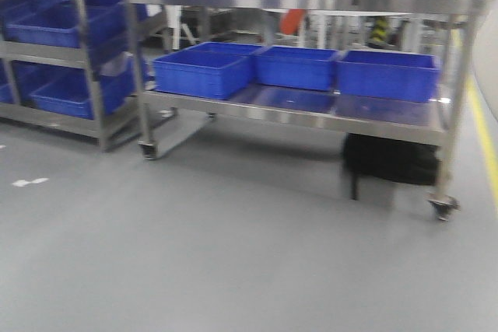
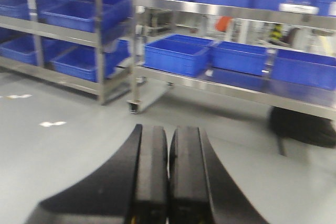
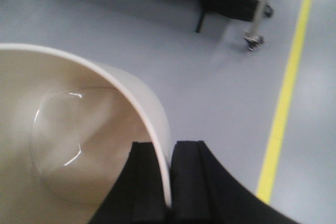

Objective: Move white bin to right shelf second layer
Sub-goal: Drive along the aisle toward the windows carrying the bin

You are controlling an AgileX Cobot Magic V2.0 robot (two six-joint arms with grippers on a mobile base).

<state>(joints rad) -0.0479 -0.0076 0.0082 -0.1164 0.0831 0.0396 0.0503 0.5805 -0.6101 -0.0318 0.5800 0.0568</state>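
The white bin (image 3: 79, 129) fills the lower left of the right wrist view; it is a glossy cream tub with its open top toward the camera, held above the grey floor. My right gripper (image 3: 170, 148) is shut on the bin's rim, with one finger inside the wall and one outside. In the left wrist view my left gripper (image 2: 169, 129) is shut with nothing between its pads, above bare floor. Neither gripper shows in the front view. The right shelf second layer is out of view.
A wheeled steel table (image 1: 311, 110) ahead carries blue crates (image 1: 204, 70) on both decks. A black object (image 1: 391, 159) sits under its right end. A steel rack (image 1: 85, 52) with more blue crates stands at left. A yellow line (image 3: 286, 93) runs along the floor at right.
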